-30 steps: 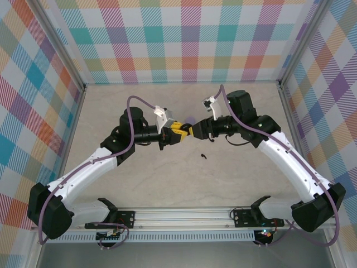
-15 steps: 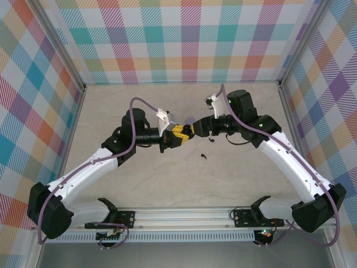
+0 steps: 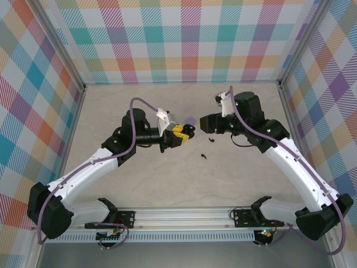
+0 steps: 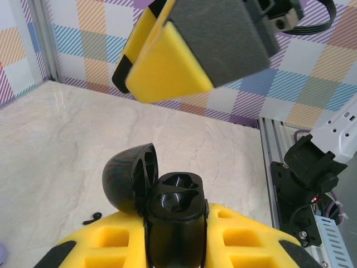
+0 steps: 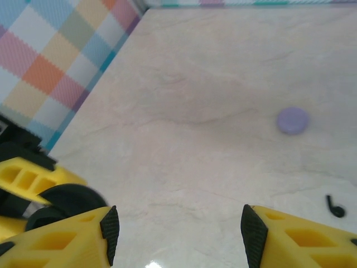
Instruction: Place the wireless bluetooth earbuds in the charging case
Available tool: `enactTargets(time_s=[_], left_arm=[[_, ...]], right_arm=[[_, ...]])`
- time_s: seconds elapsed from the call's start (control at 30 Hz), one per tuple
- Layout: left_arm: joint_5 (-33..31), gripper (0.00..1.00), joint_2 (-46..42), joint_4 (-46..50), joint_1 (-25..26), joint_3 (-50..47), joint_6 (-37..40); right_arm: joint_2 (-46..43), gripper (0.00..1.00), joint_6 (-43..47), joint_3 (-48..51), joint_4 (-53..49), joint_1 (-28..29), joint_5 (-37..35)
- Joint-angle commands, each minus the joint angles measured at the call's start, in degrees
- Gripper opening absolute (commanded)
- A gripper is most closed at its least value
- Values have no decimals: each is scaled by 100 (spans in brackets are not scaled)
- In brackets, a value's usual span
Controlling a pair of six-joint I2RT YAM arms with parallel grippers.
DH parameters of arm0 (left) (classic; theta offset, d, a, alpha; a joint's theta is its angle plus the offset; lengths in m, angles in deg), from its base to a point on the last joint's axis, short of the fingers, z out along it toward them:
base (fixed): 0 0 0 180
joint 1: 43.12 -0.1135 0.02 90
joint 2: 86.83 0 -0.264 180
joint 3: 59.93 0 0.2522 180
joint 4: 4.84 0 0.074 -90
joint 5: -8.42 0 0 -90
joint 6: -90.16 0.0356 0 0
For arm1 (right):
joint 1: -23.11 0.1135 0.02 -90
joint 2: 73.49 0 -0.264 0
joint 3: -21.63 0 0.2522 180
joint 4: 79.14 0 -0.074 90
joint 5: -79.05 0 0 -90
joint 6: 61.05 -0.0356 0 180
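left end effector (image 3: pixel 179 133) clamped on the open charging case (image 4: pixel 175 223), hold it steady; right end effector (image 3: pixel 207 124), half open & empty, shd pinch the black earbud (image 3: pixel 203 156) on the tabletop (image 3: pixel 139 184), near its middle.

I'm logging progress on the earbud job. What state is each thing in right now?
Black case: open, lid back, sockets empty.
Lilac case: looks shut, lying on the table.
Black earbud: loose on the table.
Left jaws: shut on the black case.
Right jaws: open, empty.
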Motion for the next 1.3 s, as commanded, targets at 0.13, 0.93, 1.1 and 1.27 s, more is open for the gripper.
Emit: enactTargets(time_s=[0.13,0.93,1.1,1.27], left_arm=[[-4,8,-366,-418,91,-189,-262],[-288,8,-868,-542,152,-594,-786],[-293,8,-867,-524,154,-606,-798],[-315,8,-851,-524,161,-590,-822]], right_arm=[[538,62,-392,183,-612,-308,-786],[3691,33,-545,-41,-441,-607,-39],[4052,26,-607,-147,-422,-646,-105],[4306,24,-685,-272,-487,-695,-285]])
